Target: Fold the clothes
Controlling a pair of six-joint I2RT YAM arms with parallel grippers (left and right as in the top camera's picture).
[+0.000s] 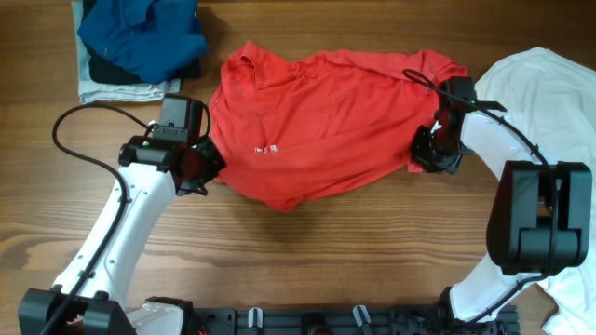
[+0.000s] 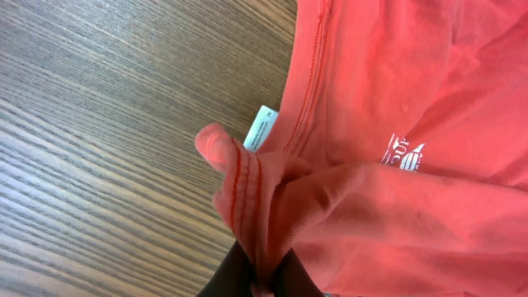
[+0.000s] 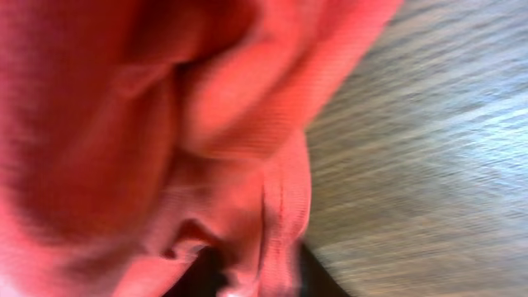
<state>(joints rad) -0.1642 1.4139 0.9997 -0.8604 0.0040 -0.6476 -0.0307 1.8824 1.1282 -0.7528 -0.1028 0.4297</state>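
Item: red T-shirt (image 1: 317, 121) lies crumpled mid-table (image 1: 354, 270); white shirt (image 1: 549, 93) waits at robot's right. L claw (image 1: 207, 166) is pressed tight on a bunched hem fold at the L edge. R claw (image 1: 430, 149) is closing on cloth at the R edge, view blurred. Step judged: spread garment flat before 1st fold. Rec: lift both edges together, draw apart evenly, low tension so hems don't slip. Risk: bunched grips may catch extra layers.

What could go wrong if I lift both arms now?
The left gripper pinches only a bunched hem of the red T-shirt; it might slip out. The right gripper is blurred in its own view, so it may be closing on just a loose fold. The white shirt lies beside the right arm and could get dragged.
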